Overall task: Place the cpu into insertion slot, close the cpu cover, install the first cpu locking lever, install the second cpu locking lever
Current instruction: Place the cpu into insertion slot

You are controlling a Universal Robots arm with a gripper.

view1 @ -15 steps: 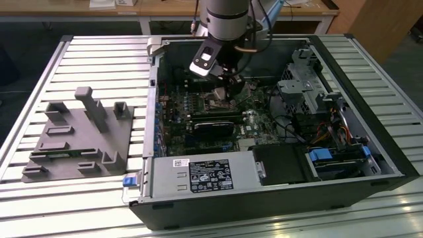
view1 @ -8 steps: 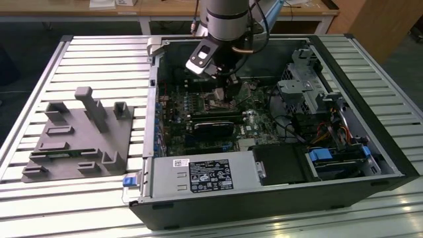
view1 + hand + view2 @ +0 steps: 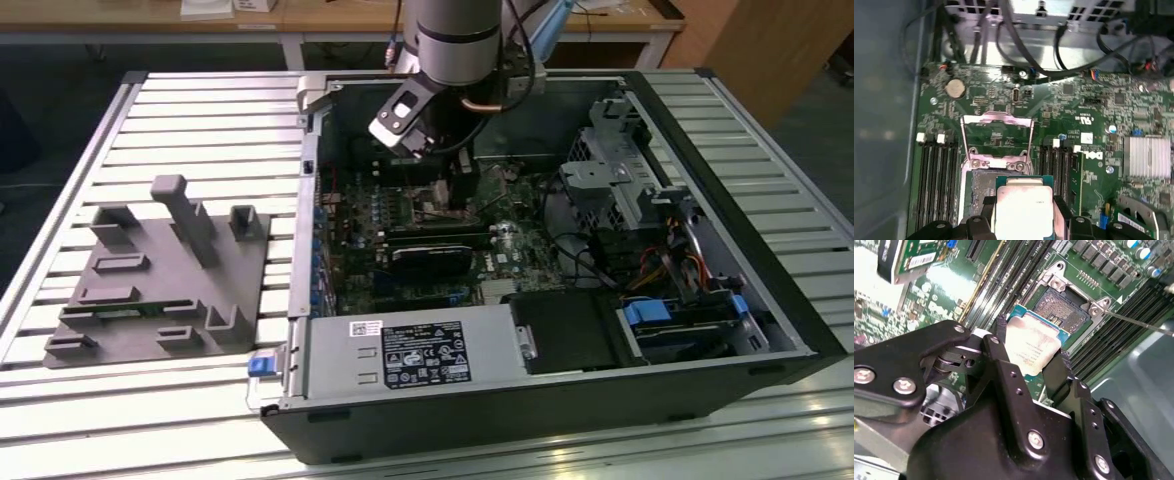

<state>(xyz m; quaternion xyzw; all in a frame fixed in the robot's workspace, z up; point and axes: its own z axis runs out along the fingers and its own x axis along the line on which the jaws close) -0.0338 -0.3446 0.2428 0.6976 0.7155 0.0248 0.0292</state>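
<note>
Open above the slot (image 3: 1060,307), with the cover (image 3: 996,119) swung back off it. Partly overhung by the cpu (image 3: 1031,347) clamped in the fingers (image 3: 1004,362). Flanked close by memory slots (image 3: 936,175) on both sides, with a thin lever (image 3: 1139,321) sticking out alongside. Walled in by the case (image 3: 534,425), with cables (image 3: 1011,40) draped beyond the cover. Free room over the desk (image 3: 200,110) outside the case.

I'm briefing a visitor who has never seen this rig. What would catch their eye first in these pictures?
In the second wrist view, the black gripper pinches the cpu by its edges close above the open insertion slot, not yet seated. In the first wrist view, the cpu cover stands flipped open next to it. In the exterior view, the arm reaches down into the open computer case.
</note>
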